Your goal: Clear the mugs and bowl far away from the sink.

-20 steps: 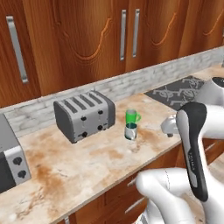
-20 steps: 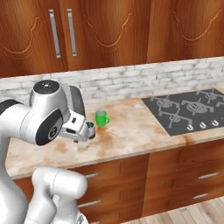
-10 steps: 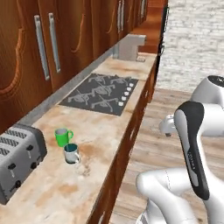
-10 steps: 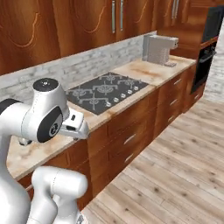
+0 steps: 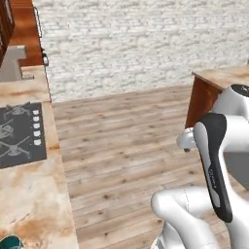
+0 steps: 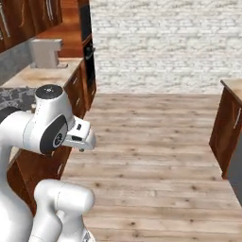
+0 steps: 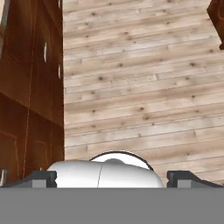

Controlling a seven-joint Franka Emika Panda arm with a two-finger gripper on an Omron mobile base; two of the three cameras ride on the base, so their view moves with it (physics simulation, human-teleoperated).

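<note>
the pincer [image 7: 112, 178] gapes empty over bare floor; a teal-lined mug [image 5: 9, 242] sits lower left on the tabletop [image 5: 29, 194].

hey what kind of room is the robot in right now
Most likely a home kitchen: a marble-look counter with a built-in gas cooktop, dark wood cabinets beneath, and a plank wood floor before a whitewashed brick wall.

A sliver of one mug [image 5: 10, 241] shows at the 7 o'clock corner of the left base view: a dark teal rounded rim, cut off by the frame edge, standing on the marbled countertop.
</note>
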